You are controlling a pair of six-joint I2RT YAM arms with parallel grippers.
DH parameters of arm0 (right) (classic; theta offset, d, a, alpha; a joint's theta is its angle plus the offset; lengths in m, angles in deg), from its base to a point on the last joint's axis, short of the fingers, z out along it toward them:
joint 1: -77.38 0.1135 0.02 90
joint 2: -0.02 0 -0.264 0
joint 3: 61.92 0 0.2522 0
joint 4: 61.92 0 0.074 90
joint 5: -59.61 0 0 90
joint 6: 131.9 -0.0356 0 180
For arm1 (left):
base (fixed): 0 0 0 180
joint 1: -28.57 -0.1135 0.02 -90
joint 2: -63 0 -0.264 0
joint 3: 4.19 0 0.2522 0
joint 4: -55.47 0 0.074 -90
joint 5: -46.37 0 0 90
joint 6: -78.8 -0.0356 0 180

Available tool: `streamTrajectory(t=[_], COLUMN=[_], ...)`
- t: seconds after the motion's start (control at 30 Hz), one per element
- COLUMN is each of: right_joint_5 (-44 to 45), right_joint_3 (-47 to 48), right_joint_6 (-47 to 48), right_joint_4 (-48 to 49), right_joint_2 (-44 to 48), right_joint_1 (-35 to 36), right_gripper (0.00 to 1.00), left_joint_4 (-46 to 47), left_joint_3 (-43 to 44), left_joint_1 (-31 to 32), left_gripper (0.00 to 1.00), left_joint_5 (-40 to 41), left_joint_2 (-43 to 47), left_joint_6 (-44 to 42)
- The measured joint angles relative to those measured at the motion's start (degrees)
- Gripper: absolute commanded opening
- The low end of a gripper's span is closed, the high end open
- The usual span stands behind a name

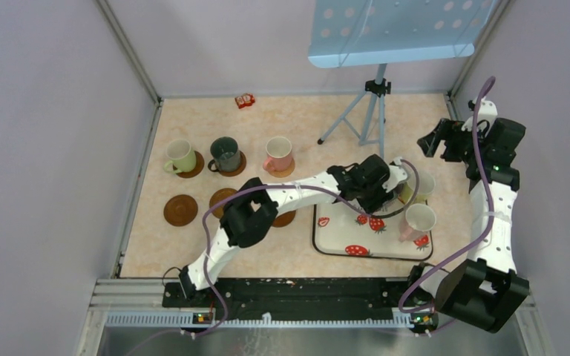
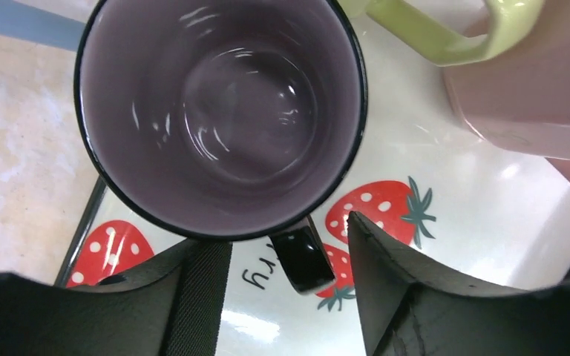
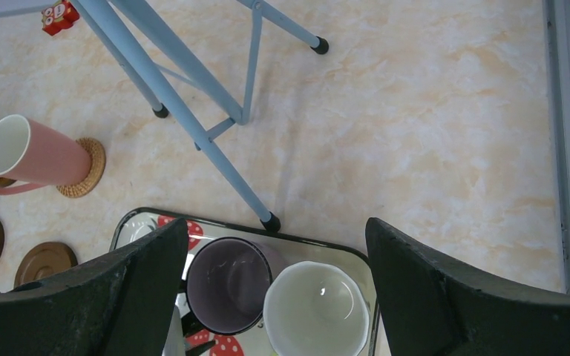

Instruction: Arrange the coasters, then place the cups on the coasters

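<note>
- L arm (image 1: 297,191) stretched right, over tray (image 1: 341,236); R arm (image 1: 493,215) upright at far right.
- 6 coasters (image 1: 180,210): 3 under cups (image 1: 225,153) back left, 3 bare in front. 6 cups: 3 on coasters, 3 on tray.
- L claw (image 2: 288,245) half open, straddling mauve cup's (image 2: 223,119) handle (image 2: 302,261), no squeeze. R claw (image 3: 276,222) wide open, empty.

Back left: three cups (image 1: 225,153) on coasters (image 1: 195,165). Before them: three bare coasters (image 1: 180,210). Right: tray (image 1: 341,239) bearing further cups (image 1: 418,220); stand (image 1: 372,111) behind.
</note>
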Motion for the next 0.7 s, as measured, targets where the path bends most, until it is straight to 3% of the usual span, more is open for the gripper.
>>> streamTrajectory(t=[0.2,0.37,0.5,0.7], right_joint_5=[-0.2,-0.8,-1.2,-1.8], right_joint_3=[0.0,-0.3,-0.4,-0.4], right_joint_6=[0.0,0.0,0.0,0.0], right_joint_4=[0.0,0.1,0.0,0.0], right_joint_2=[0.0,0.1,0.1,0.1], right_joint_1=[0.0,0.0,0.0,0.0], right_gripper=[0.88,0.88,0.87,0.87], left_joint_4=[-2.0,-3.5,-3.0,-3.6], left_joint_3=[1.8,1.6,-4.6,-14.0], left_joint_1=[-1.4,-3.3,-3.4,-3.6], left_gripper=[0.28,0.17,0.03,0.02], left_joint_5=[0.2,-0.4,-0.1,0.2], left_joint_2=[-1.8,-1.6,2.4,9.6], left_joint_6=[1.2,1.9,1.7,1.5])
